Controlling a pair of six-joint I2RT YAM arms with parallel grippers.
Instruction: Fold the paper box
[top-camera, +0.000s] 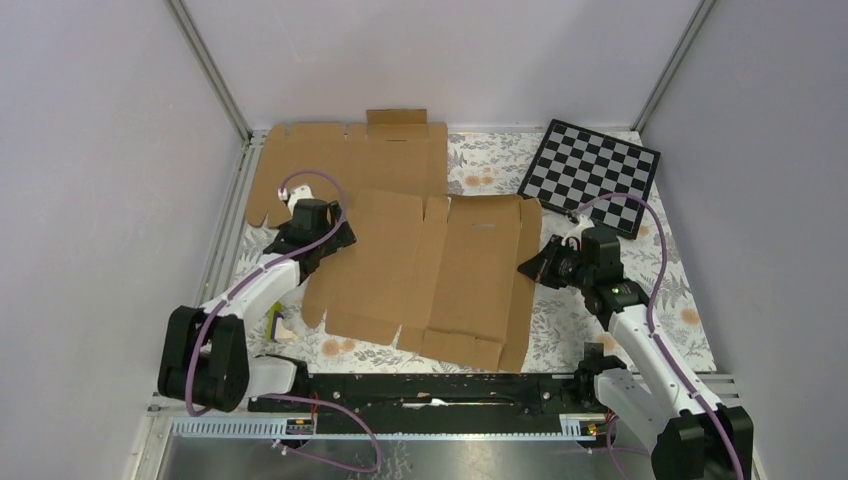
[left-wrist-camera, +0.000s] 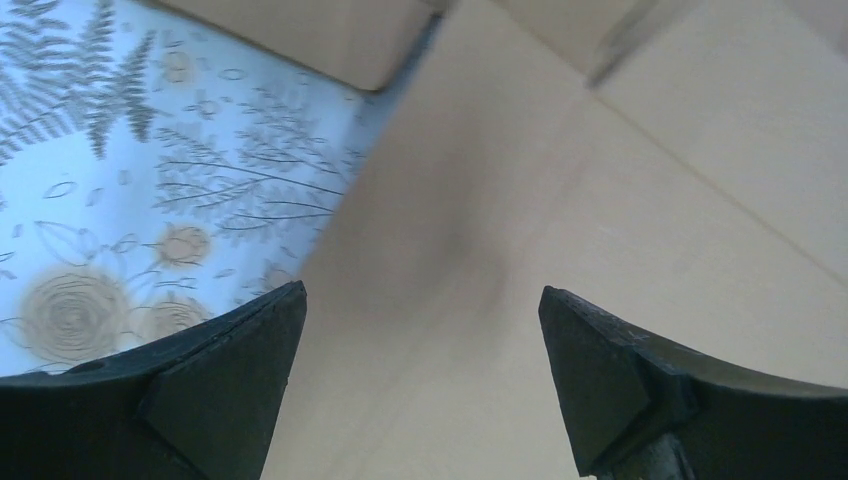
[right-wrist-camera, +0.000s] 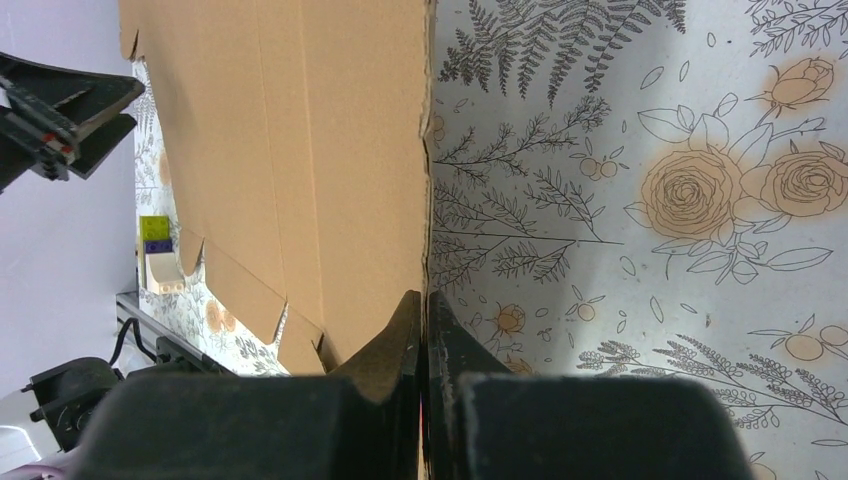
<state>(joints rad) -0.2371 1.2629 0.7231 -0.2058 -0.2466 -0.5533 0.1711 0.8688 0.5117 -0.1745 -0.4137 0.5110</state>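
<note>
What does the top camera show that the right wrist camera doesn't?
Only top: the checkerboard at the back right, and a second cardboard sheet behind the box. Only right wrist: a close look at the right gripper, fingers shut, apparently pinching the right edge of the paper box. Both: the paper box, unfolded, on the floral table cover.

Left jaws wide, right jaws pinched.
</note>
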